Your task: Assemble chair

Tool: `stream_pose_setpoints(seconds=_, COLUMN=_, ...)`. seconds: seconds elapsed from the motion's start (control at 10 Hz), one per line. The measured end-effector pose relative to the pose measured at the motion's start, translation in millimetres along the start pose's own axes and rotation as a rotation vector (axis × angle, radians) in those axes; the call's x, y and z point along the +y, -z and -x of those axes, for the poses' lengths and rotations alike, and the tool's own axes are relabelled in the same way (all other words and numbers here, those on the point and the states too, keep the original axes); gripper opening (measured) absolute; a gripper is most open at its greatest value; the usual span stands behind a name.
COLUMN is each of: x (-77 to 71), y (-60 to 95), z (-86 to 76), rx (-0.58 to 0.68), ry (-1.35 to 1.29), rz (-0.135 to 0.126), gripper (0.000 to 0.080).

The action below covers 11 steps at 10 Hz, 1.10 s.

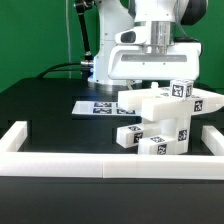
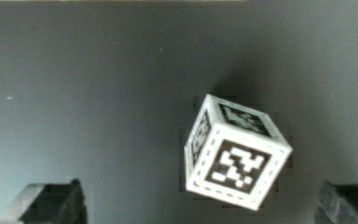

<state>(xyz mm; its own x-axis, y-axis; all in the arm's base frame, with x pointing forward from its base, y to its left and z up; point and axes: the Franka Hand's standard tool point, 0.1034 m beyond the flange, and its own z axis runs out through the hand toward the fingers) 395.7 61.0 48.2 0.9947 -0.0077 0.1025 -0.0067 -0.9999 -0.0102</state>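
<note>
The chair stands partly built at the exterior view's right: white blocky parts with black-and-white tags, stacked against the right rail. A small tagged block sits on its top. My gripper hangs open behind the stack, low over the table. In the wrist view a tilted white tagged cube stands below my gripper. The dark fingers sit wide apart on either side of the cube, and neither touches it. Nothing is held.
The marker board lies flat on the black table behind the chair. A low white border rail runs along the front edge and up both sides. A green wall stands behind the arm.
</note>
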Motion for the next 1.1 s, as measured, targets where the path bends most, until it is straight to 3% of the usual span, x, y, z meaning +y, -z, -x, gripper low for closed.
stream_pose_setpoints(seconds=0.4, x=0.0, y=0.0, z=0.1, rx=0.0, ry=0.021, rz=0.0, gripper=0.0649)
stream_pose_setpoints(seconds=0.7, x=4.5, y=-5.8, z=-1.3, rx=-0.01, ry=0.222, rz=0.001, gripper=0.0649)
stream_pose_setpoints(seconds=1.1, x=6.9, y=-6.3, z=-1.6, rx=-0.013, ry=0.214, rz=0.001, gripper=0.0649)
